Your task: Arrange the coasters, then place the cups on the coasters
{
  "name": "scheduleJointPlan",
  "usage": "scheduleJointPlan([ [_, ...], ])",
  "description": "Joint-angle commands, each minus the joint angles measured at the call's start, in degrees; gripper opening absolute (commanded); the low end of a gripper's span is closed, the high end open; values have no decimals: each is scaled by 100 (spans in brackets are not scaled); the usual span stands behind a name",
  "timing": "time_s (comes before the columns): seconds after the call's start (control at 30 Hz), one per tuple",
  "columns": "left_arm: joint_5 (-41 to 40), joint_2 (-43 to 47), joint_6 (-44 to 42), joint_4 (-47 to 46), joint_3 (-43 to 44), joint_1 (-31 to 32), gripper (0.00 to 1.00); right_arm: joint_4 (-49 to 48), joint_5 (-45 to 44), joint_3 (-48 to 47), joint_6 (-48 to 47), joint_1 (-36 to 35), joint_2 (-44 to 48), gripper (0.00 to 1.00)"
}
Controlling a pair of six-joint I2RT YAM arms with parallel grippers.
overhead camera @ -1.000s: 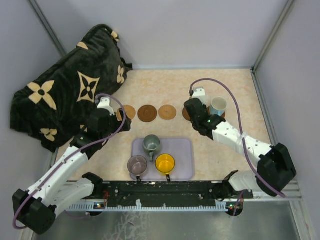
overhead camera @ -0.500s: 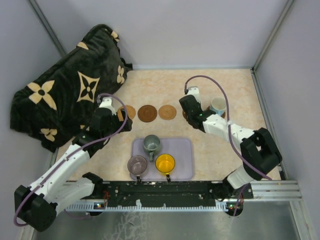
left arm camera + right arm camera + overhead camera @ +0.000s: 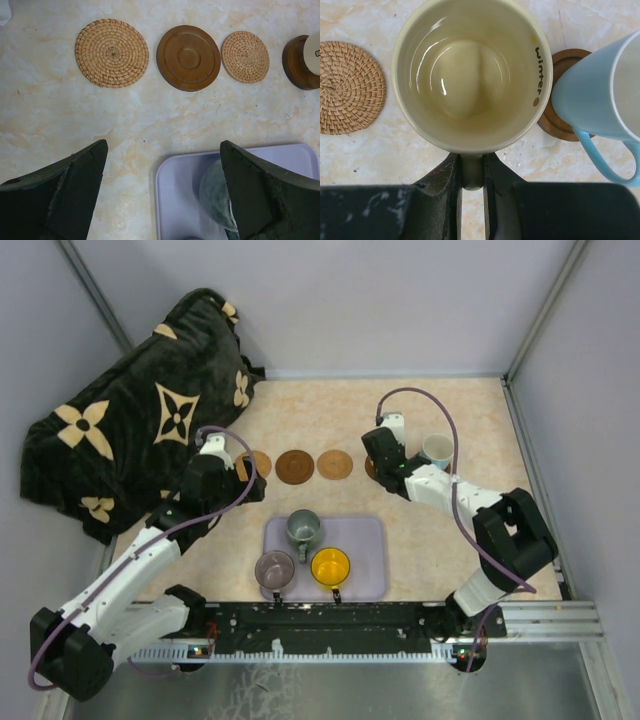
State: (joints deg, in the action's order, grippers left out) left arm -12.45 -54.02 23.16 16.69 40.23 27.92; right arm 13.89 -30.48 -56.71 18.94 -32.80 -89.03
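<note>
The right hand [image 3: 471, 172] is pinched shut on the handle of the cream cup [image 3: 470, 75], which it holds upright and empty, mouth to the ceiling. To my eye the step in hand is setting down the second cup. The left wrist view shows it over a dark coaster [image 3: 300, 62] at the right of the row, but I cannot tell whether its base rests on the disc or hangs just above it.

Close on its right, the light blue cup [image 3: 600, 95] stands on its own wooden coaster [image 3: 560, 127]. The next move looks like seating the cream cup squarely, letting go of the handle and backing away without knocking that blue neighbour.

On the other side lie three bare discs in a line: the small woven coaster [image 3: 350, 87], then the brown wooden coaster [image 3: 188, 57], then the large woven coaster [image 3: 111, 52].

The left hand [image 3: 162, 150] is spread as wide as it goes and holds nothing. It hovers over the counter [image 3: 75, 115] at the far edge of the lavender tray [image 3: 175, 200]. The dark green cup [image 3: 215, 192] sits on the tray just beside one finger, with the purple-grey cup [image 3: 274, 569] and yellow cup [image 3: 330, 566] nearer the arms' bases. All three have yet to be moved.
</note>
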Motion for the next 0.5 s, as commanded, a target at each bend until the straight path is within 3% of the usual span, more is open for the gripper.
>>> scheduleJointPlan([
  [0.0, 67, -9, 18, -143, -68, -15, 99, -665, -153, -340, 158, 56, -15, 0],
  [0.47, 60, -34, 13, -148, -72, -13, 99, -762, -125, -234, 180, 116, -79, 0],
])
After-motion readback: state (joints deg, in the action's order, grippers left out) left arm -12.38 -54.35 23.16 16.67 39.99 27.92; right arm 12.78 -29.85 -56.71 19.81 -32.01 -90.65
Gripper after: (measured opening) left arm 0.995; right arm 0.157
